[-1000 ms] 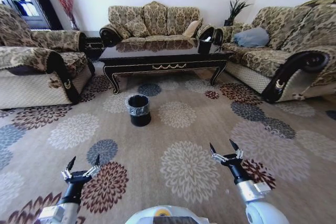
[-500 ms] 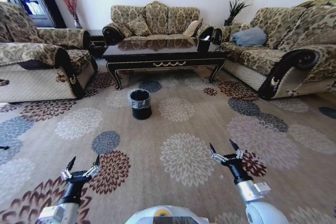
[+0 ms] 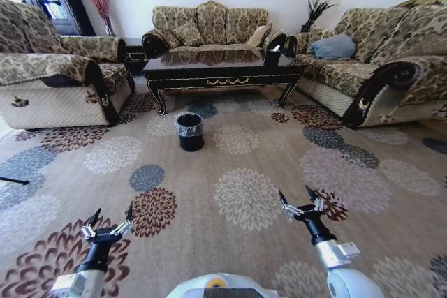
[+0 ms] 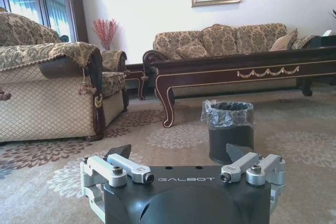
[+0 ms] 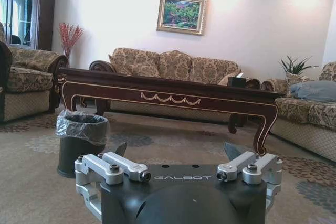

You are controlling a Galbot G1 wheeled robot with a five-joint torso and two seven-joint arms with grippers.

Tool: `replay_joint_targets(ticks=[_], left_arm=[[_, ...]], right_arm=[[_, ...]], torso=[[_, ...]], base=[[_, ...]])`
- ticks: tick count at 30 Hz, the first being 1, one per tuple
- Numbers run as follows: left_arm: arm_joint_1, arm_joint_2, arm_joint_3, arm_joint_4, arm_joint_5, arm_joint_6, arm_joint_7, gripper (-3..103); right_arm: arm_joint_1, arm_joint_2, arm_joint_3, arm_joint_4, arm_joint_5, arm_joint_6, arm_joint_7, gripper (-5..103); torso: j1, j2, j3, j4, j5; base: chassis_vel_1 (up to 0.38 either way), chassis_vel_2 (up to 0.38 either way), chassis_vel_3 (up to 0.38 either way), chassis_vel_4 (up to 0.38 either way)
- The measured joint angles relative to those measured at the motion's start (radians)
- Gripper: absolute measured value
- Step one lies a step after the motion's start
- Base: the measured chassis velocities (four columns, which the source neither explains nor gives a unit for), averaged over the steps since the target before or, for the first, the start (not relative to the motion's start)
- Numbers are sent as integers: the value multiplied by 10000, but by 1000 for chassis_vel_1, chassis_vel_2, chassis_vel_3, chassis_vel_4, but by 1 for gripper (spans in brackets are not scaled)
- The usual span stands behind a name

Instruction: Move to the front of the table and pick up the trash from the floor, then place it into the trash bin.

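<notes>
The dark glossy table [image 3: 222, 69] stands ahead, between the sofas, with gold scrollwork on its apron. On the flowered carpet floor [image 3: 244, 200] in front of it stands the black trash bin [image 3: 189, 132], lined with a clear bag. The trash, a small pale bit, lies on the carpet just by my right gripper's left finger. My left gripper [image 3: 112, 213] and right gripper [image 3: 298, 195] both hang open and hold nothing, low over the carpet well short of the bin. The left wrist view shows the left gripper [image 4: 179, 153] facing the bin [image 4: 228, 129] and the table [image 4: 241, 65]. The right wrist view shows the right gripper [image 5: 176, 149], the bin [image 5: 81, 140] and the table [image 5: 168, 92].
Patterned sofas ring the table: one behind it [image 3: 209, 26], an armchair to the left [image 3: 56, 88], another sofa to the right [image 3: 377, 75]. A black tissue box [image 3: 272, 52] sits on the table's right end. A thin dark strip [image 3: 14, 181] lies on the carpet at the left edge.
The whole head view has shifted, so the camera moved: table, bin and carpet medallions now sit higher and a little smaller. Both arms keep the same pose, grippers open.
</notes>
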Motion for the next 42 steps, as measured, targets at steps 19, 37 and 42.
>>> replay_joint_targets(ticks=[19,37,42], left_arm=[[0,0,0,0,0,0,0,100],[0,0,0,0,0,0,0,100],[0,0,0,0,0,0,0,100]], right_arm=[[0,0,0,0,0,0,0,100],[0,0,0,0,-1,0,0,100],[0,0,0,0,0,0,0,100]], torso=[[0,0,0,1,1],[0,0,0,1,0],[0,0,-1,1,0]], base=[[109,-103,-109,107],[101,-114,-107,119],[77,-83,-60,74]])
